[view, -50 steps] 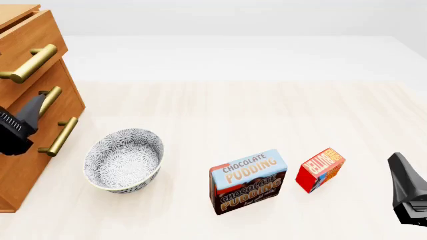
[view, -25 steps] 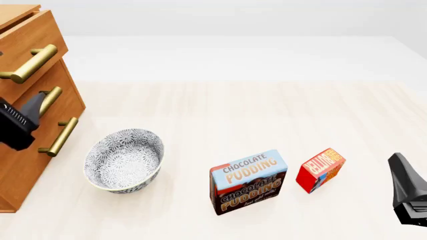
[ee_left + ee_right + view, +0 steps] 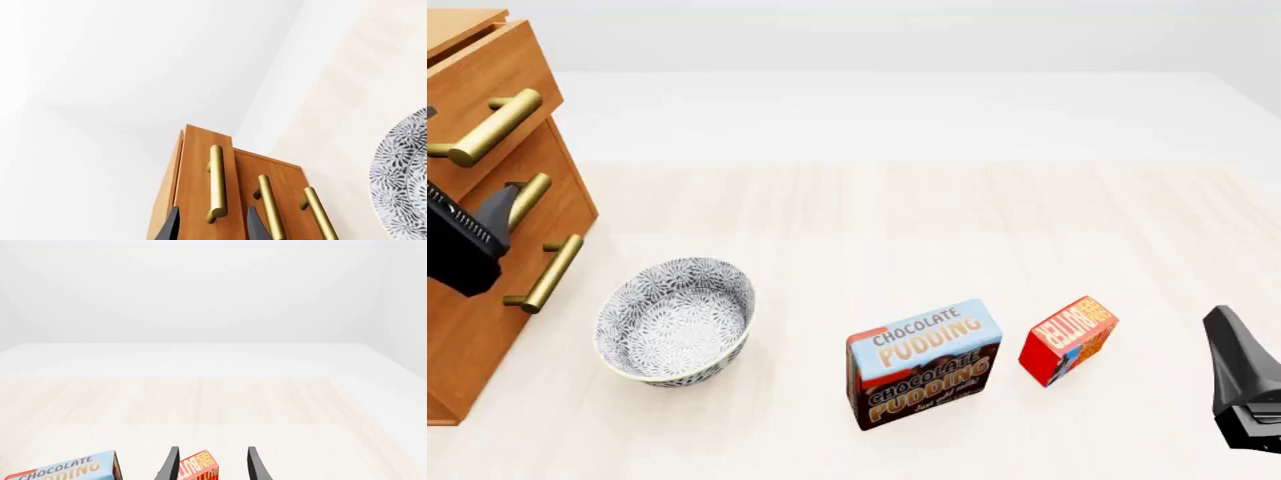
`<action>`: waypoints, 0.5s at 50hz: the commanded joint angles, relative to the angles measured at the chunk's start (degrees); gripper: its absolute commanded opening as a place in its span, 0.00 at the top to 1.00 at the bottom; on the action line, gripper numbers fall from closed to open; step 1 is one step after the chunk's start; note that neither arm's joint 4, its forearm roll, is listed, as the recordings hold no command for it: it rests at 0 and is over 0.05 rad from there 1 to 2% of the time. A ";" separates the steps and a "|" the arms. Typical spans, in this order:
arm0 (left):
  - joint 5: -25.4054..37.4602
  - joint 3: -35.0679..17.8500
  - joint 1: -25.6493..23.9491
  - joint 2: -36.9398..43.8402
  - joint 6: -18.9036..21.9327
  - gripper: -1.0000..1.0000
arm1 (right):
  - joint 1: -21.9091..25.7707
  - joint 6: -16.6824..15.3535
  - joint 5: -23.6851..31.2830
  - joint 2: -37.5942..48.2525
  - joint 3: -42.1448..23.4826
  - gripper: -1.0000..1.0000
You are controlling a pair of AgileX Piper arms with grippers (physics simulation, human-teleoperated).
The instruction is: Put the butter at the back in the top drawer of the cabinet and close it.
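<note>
The butter (image 3: 1068, 338), a small red box, lies on the table at the front right, next to the pudding box. It also shows in the right wrist view, where the butter (image 3: 199, 468) sits in line with the gap between the fingers. My right gripper (image 3: 1228, 345) is open and stands off to the butter's right, apart from it. The cabinet (image 3: 481, 330) stands at the far left. Its top drawer (image 3: 501, 75) juts out slightly past the lower two. My left gripper (image 3: 213, 227) is open, its fingers flanking the near end of the top drawer's brass handle (image 3: 217, 182); contact cannot be told.
A patterned grey bowl (image 3: 677, 320) sits just right of the cabinet's base. The blue-and-brown Chocolate Pudding box (image 3: 924, 362) stands upright between bowl and butter. The two lower drawer handles (image 3: 545, 272) stick out toward the left arm.
My left gripper has risen a little along the cabinet front toward the top handle. The right arm, butter, bowl and pudding box have stayed put.
</note>
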 commanded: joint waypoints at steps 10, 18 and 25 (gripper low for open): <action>-1.24 0.43 1.59 1.12 0.34 0.00 | 0.00 0.00 0.00 0.00 0.00 0.00; -0.97 0.31 2.16 1.11 0.38 0.00 | 0.00 0.00 0.00 0.00 0.00 0.00; -0.78 0.31 2.77 1.12 0.22 0.00 | 0.00 0.00 0.00 0.00 0.00 0.00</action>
